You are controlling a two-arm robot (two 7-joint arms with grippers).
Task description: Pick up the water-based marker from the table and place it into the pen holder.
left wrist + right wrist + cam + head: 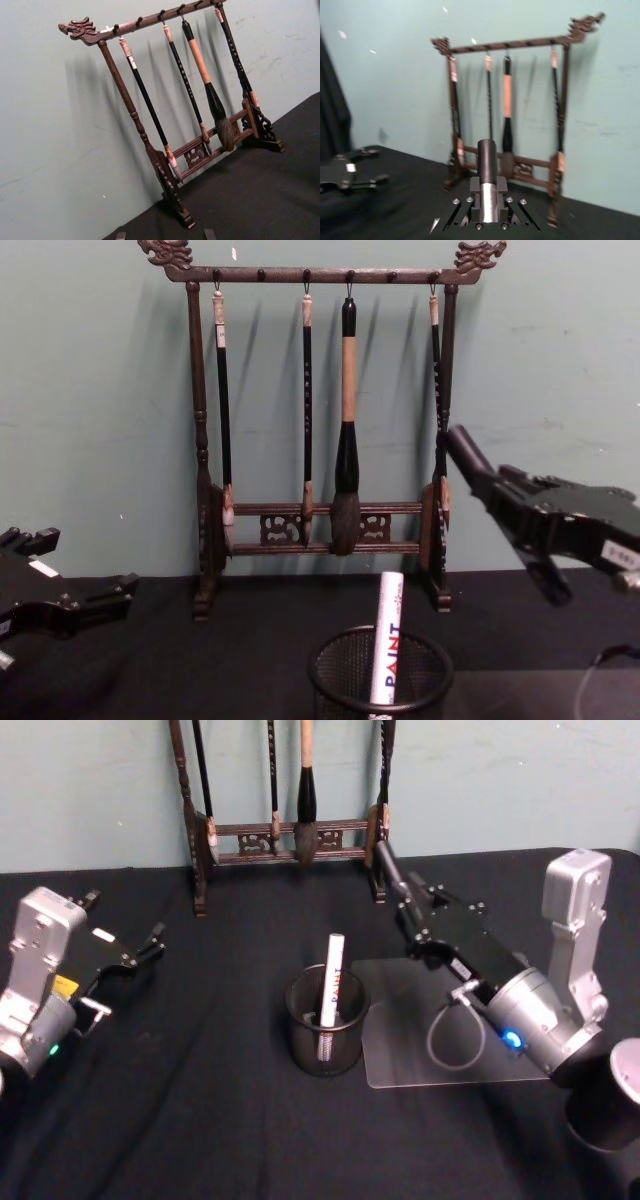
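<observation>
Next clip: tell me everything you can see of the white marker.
The marker is a slim white cylinder, plastic-looking, with PAINT printed along it in red and blue letters. It stands nearly upright, leaning slightly, inside the holder, a round black mesh cup in the middle of the table. Its lower end shows through the mesh and its upper part rises well above the rim. Only the holder touches it.

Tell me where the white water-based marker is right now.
In the head view, the white marker stands tilted inside the small round black wire-mesh pen holder at table centre, before the dark wooden brush rack.
</observation>
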